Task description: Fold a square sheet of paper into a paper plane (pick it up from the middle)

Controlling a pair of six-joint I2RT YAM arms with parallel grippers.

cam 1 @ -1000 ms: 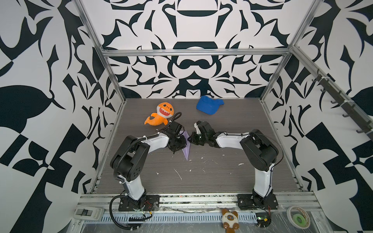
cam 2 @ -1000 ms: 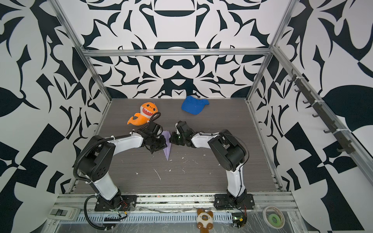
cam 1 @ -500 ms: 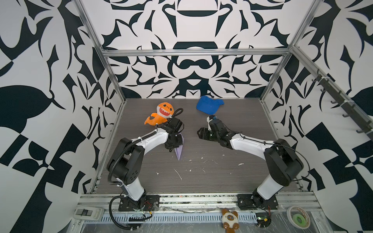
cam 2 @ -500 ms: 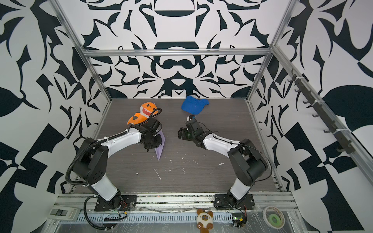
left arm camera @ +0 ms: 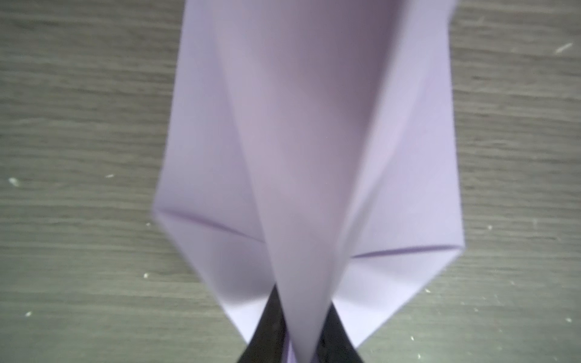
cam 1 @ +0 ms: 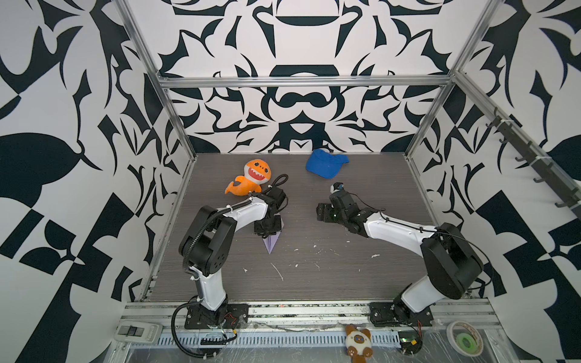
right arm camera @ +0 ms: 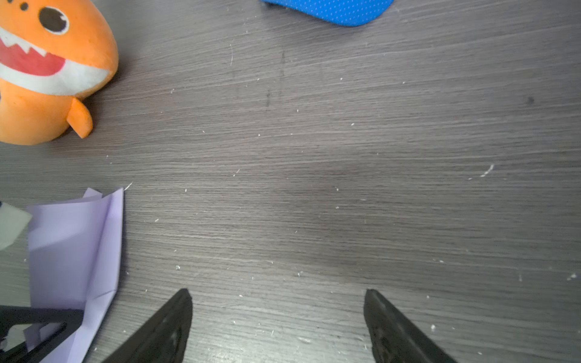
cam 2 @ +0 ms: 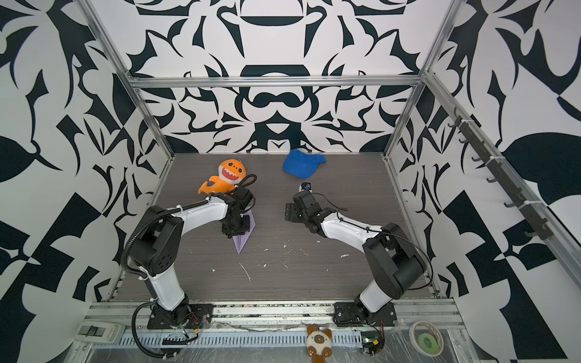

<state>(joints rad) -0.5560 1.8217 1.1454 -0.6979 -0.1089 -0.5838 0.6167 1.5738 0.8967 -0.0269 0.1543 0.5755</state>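
Paper plane (cam 1: 271,243) points frontward, left end effector (left arm camera: 297,345) clamped on it, right end effector (right arm camera: 276,294) apart.

The right gripper (right arm camera: 278,317) hangs over a dark grey wood-grain tabletop (right arm camera: 345,188). Its two black pointed fingers (right arm camera: 171,330) are spread wide, with only bare board between them. Off to one side of the gripper is a pale-lavender paper plane (right arm camera: 75,251), matte paper folded into creased layers, with one long straight edge and a slightly ragged far end. Black bars (right arm camera: 41,316) cross its near end. Beyond the paper and apart from it sits an orange plush shark (right arm camera: 47,94) with a red mouth, white teeth and a small fin. A blue dimpled fabric cap (right arm camera: 330,11) lies well ahead, mostly cut off. Small white flecks (right arm camera: 486,171) dot the board.
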